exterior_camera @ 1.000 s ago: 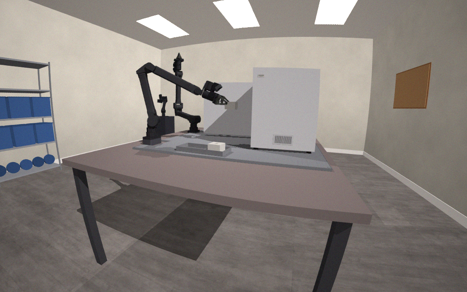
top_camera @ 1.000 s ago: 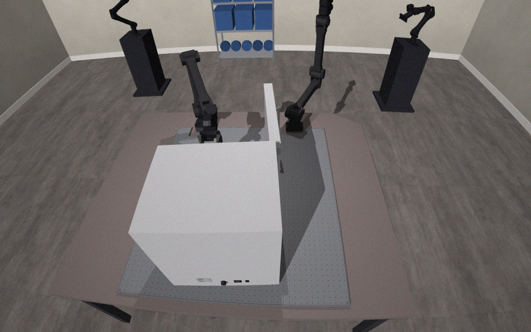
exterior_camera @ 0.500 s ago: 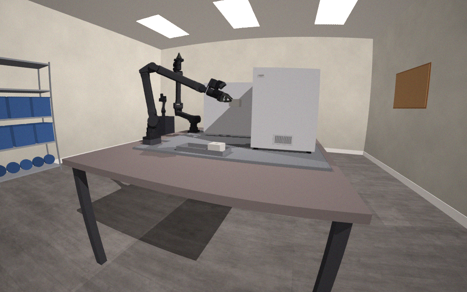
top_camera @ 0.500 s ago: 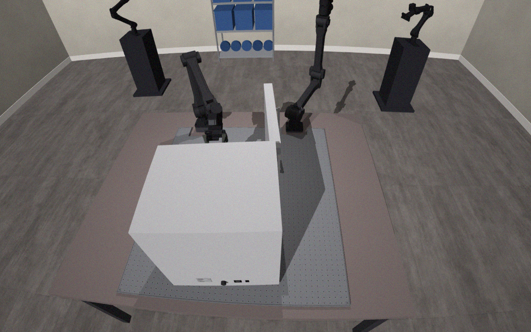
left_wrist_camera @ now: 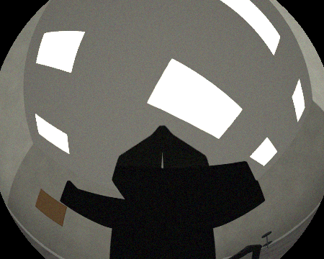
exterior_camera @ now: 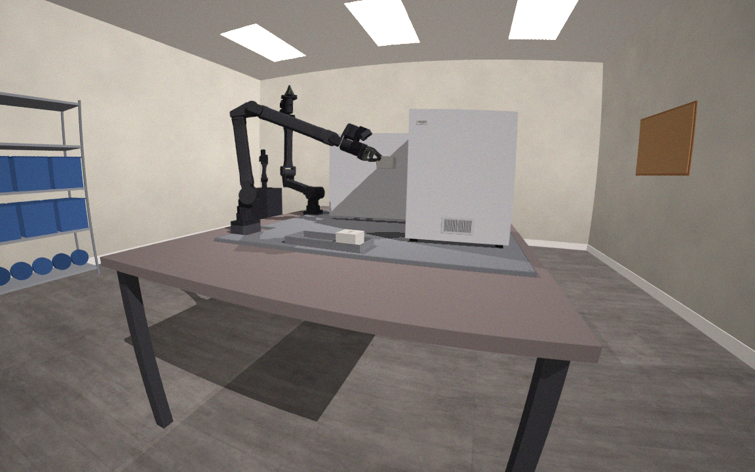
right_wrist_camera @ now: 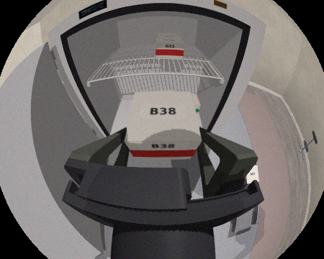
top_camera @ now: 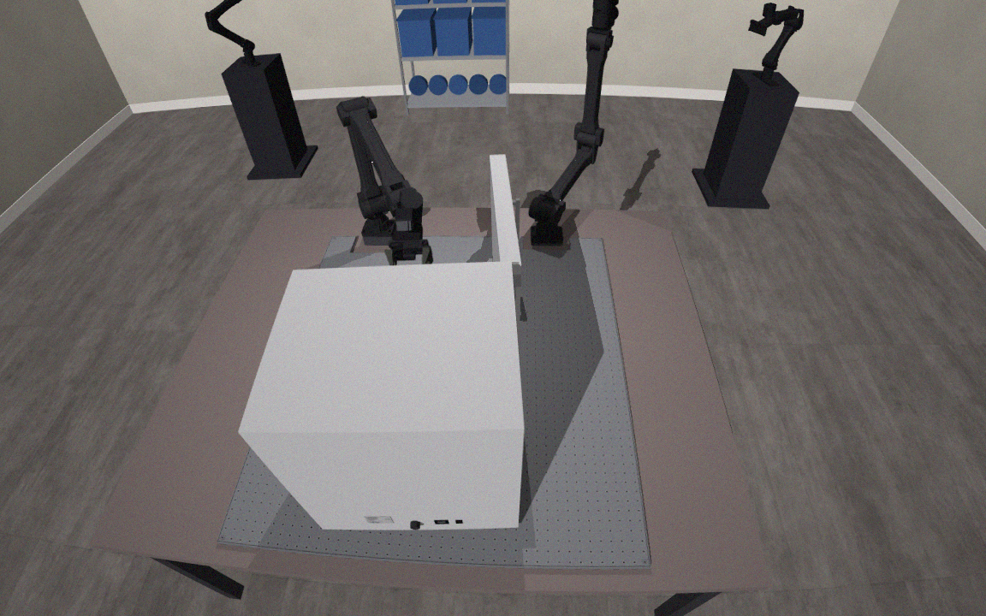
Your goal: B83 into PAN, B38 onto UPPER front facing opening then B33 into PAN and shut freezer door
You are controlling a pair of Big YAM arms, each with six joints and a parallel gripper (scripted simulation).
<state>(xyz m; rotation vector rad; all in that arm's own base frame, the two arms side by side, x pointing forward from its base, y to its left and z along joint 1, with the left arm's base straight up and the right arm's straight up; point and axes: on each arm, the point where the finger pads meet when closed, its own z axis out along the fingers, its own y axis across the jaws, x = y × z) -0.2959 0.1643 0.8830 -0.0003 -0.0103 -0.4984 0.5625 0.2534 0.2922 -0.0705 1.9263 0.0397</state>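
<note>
Grey freezer interior behind, B38 clamped in right gripper, red-striped front toward wrist camera, long axis unclear.

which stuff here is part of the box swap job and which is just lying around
Part of the job:
- box B38
- freezer
- wire shelf
- transfer pan
- box in the pan

Just around:
- storage rack
- blue bins
- cork board
</note>
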